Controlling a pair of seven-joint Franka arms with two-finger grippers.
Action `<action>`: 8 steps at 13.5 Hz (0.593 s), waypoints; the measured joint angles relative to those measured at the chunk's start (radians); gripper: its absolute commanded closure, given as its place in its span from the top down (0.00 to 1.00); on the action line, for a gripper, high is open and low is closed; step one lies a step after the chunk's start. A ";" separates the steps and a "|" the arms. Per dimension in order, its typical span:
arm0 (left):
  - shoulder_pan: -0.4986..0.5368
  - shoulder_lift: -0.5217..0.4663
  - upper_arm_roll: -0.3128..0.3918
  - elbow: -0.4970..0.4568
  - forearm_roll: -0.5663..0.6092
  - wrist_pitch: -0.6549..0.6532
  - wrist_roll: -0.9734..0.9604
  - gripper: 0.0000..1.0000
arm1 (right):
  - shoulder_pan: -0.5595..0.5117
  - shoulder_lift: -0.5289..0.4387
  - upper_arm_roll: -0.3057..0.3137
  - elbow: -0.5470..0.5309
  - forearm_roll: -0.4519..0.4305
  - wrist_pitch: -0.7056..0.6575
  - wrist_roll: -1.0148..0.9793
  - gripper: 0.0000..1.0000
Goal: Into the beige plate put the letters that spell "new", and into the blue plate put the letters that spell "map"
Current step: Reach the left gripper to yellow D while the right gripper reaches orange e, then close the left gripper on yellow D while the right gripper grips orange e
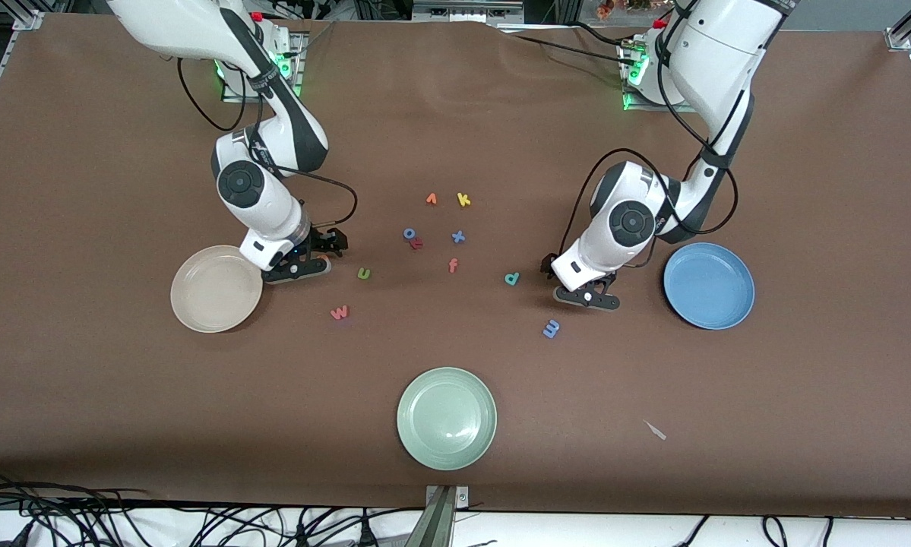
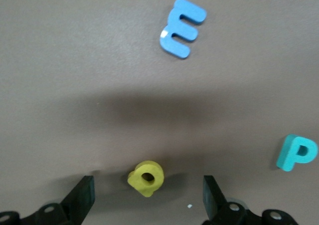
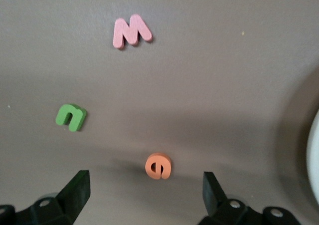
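Brown table (image 1: 121,395): left jaws wide astride yellow a (image 2: 146,177); right astride orange e (image 3: 158,165).

In the front view the left gripper (image 1: 593,298) covers the yellow a (image 2: 146,177), which shows only in the left wrist view, lying on the counter (image 1: 83,190) between the open fingers (image 2: 82,197). Those fingers are cut off by that picture's edge. Likewise the right gripper (image 1: 303,266) hides the orange e (image 3: 158,165) from the front camera; the right wrist view shows it between that gripper's spread fingers (image 3: 75,190), again cropped. The beige plate (image 1: 216,289) appears in the right wrist view only as a pale sliver at the edge. Near the blue o (image 1: 409,233), a small reddish letter (image 1: 417,244) is too small to read.
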 measured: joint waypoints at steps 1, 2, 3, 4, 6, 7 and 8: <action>0.000 0.000 0.003 -0.005 0.000 0.003 0.000 0.81 | 0.000 0.007 0.000 -0.001 0.000 0.000 0.000 1.00; 0.000 0.001 0.005 -0.010 0.000 0.010 0.001 0.76 | 0.000 0.016 0.000 -0.002 0.000 0.000 0.000 1.00; 0.000 0.003 0.005 -0.015 0.000 0.020 0.001 0.68 | 0.000 0.024 0.000 -0.002 0.000 0.000 0.000 1.00; 0.000 0.004 0.005 -0.018 0.000 0.029 0.001 0.66 | 0.000 0.032 0.000 -0.002 0.000 0.000 0.000 0.99; 0.000 0.004 0.008 -0.018 0.000 0.032 0.001 0.59 | -0.001 0.043 0.000 -0.002 0.000 0.000 0.000 0.92; 0.000 0.003 0.009 -0.018 0.000 0.032 0.001 0.55 | -0.001 0.046 0.000 -0.002 0.000 0.000 0.000 0.85; 0.000 0.003 0.009 -0.018 0.000 0.033 0.001 0.50 | -0.002 0.048 0.000 -0.002 0.000 0.000 0.000 0.80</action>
